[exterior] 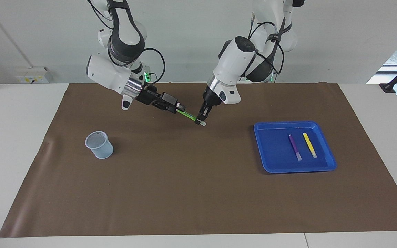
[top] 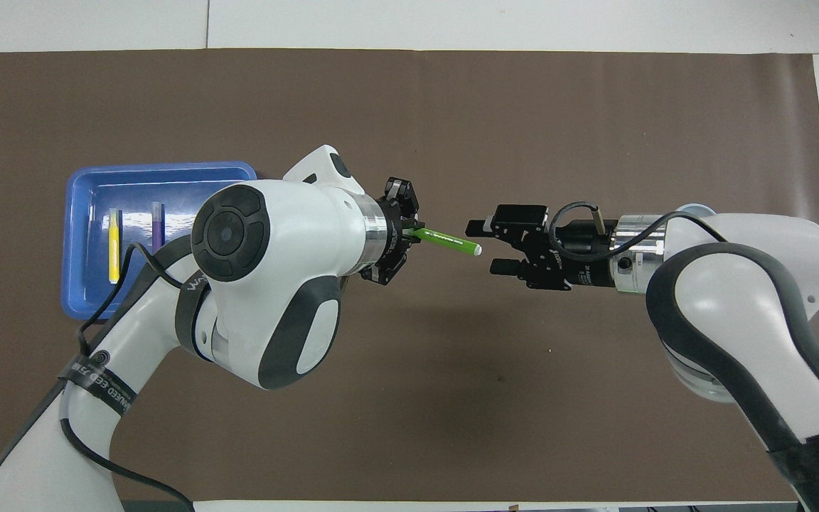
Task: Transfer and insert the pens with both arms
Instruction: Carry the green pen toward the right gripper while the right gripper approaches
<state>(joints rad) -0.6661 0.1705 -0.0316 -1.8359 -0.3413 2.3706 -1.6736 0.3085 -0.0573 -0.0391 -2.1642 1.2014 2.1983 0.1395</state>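
A brown mat [exterior: 198, 193] covers the white table [exterior: 9, 137]. Both arms meet in the air over the mat's middle. The left gripper [top: 407, 231] is clenched on one end of the green pen [top: 448, 242], which slants up toward the right gripper [top: 484, 247]; that gripper's fingers stand apart, in line with the pen's white tip and not clamped on it. The blue tray [exterior: 274, 165] toward the left arm's end holds the purple pen [exterior: 295, 147] and yellow pen [exterior: 309, 145] side by side. A mesh cup [exterior: 99, 145] stands toward the right arm's end.
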